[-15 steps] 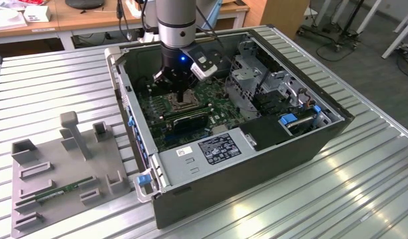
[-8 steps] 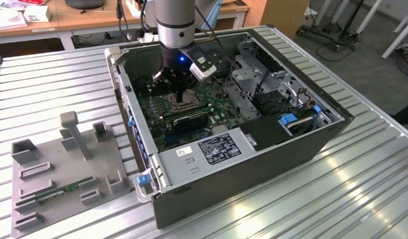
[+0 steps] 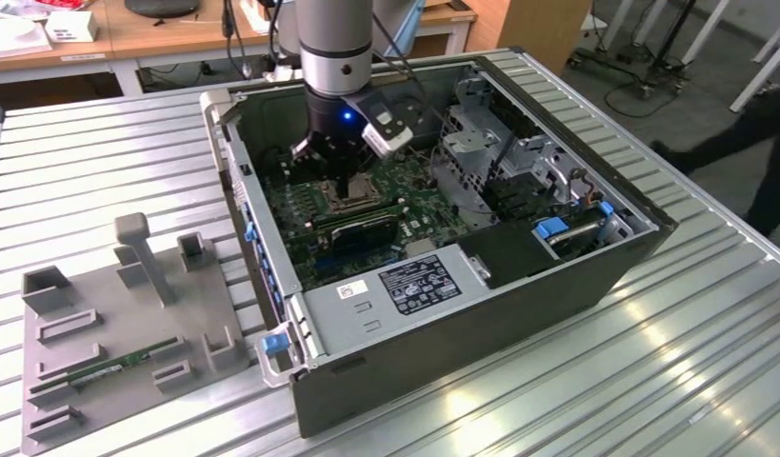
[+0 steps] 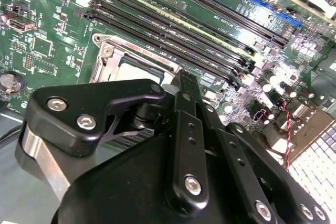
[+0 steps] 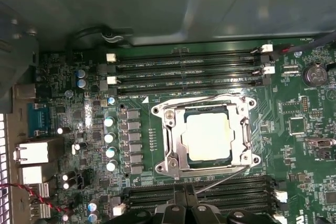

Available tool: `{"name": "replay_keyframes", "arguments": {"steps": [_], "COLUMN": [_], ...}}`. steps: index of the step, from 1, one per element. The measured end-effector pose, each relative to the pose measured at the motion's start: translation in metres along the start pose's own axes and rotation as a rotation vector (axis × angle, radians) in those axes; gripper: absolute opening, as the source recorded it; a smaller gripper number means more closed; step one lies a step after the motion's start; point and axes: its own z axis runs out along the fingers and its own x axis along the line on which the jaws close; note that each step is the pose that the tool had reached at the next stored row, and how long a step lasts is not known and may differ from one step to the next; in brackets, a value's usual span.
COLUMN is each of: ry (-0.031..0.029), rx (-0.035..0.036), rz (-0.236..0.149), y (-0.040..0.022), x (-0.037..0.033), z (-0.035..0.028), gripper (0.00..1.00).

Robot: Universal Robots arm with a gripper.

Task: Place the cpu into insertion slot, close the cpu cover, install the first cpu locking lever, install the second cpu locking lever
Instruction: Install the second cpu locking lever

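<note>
The cpu (image 5: pixel 207 137) lies flat in the motherboard socket, its pale metal face showing. The cpu cover (image 5: pixel 170 140), a silvery frame, is folded down around it. One thin wire locking lever (image 5: pixel 223 179) runs slanted from the socket's corner to my fingertips. The other lever (image 5: pixel 205 98) lies along the opposite socket edge. My gripper (image 5: pixel 185 198) is shut, its black fingers pressed together at the slanted lever's free end. In the second wrist view the gripper (image 4: pixel 182 77) tips sit at the socket edge beside the cpu (image 4: pixel 134 69). In the exterior view the gripper (image 3: pixel 345 176) reaches down into the open case.
Rows of memory slots (image 5: pixel 189 64) flank the socket on both sides, with capacitors (image 5: pixel 110 137) nearby. The case walls and power supply (image 3: pixel 415 281) hem in the arm. A grey fixture tray (image 3: pixel 110 333) holds a green memory stick (image 3: pixel 116 367). A person's leg (image 3: pixel 746 124) stands at the exterior view's right.
</note>
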Motion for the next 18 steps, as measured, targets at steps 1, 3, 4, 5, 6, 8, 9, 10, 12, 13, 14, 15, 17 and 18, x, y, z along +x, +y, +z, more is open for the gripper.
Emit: {"name": "replay_keyframes", "arguments": {"steps": [1, 3, 4, 5, 6, 8, 9, 10, 12, 13, 14, 15, 17, 18], "ry": [0.0, 0.0, 0.0, 0.0, 0.0, 0.0, 0.0, -0.0001, -0.0001, -0.0002, -0.0002, -0.0002, -0.0002, -0.0002], "rx": [0.0, 0.0001, 0.0002, 0.0002, 0.0003, 0.0007, 0.0009, 0.001, 0.0011, 0.0013, 0.0015, 0.0015, 0.0016, 0.0017], "rz": [0.0, 0.0, 0.0, 0.0, 0.0, 0.0, 0.0, 0.0, 0.0, 0.0, 0.0, 0.0, 0.0, 0.0], "y": [0.0, 0.0, 0.0, -0.0001, -0.0001, -0.0001, -0.0001, -0.0002, -0.0002, -0.0003, -0.0004, -0.0004, -0.0006, -0.0006], "x": [0.0001, 0.0004, 0.0005, 0.0006, 0.0008, 0.0013, 0.0016, 0.0019, 0.0029, 0.0035, 0.0042, 0.0049, 0.0064, 0.0069], "z": [0.0009, 0.0027, 0.0036, 0.0044, 0.0052, 0.007, 0.0079, 0.0089, 0.0109, 0.012, 0.0132, 0.0144, 0.0168, 0.0177], "gripper": [0.11, 0.11, 0.11, 0.11, 0.11, 0.11, 0.11, 0.11, 0.11, 0.11, 0.11, 0.11, 0.11, 0.11]}}
